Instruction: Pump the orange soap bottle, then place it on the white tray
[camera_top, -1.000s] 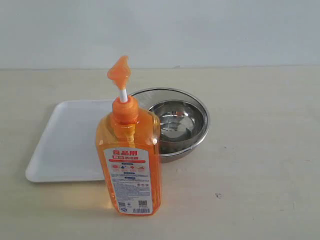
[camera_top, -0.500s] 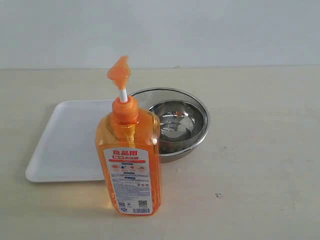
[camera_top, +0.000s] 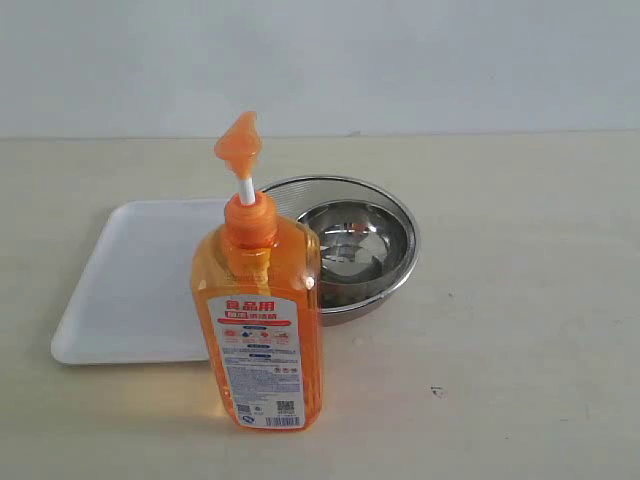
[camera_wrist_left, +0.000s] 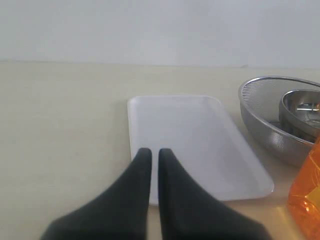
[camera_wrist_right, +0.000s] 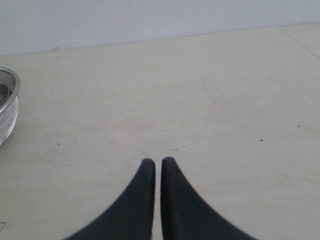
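Closest in, the left gripper (camera_wrist_left: 150, 152) is seen with its black fingers drawn together, just a thin slit left between them and nothing held. The white tray (camera_wrist_left: 195, 135) is laid out ahead of its tips. Same deal on the right: the right gripper (camera_wrist_right: 158, 161) is closed up and empty, with bare surface (camera_wrist_right: 225, 100) stretched out ahead of it.

Next back, the orange soap bottle (camera_top: 262, 330) is stood upright on the surface near the front, label turned toward the near side. Its pump head (camera_top: 239, 145) is raised on the white stem. It's not gripped by anything and is parked just beside the tray's near right corner, not on it.

Behind and left of the bottle, the tray is laid flat. To the right of the tray, a round steel mesh bowl (camera_top: 400, 215) is set, with a smaller shiny steel bowl (camera_top: 350, 245) nested inside it. Whether tray and mesh bowl are touching can't be told. Farthest back, everything is closed off by a plain pale wall (camera_top: 400, 60).
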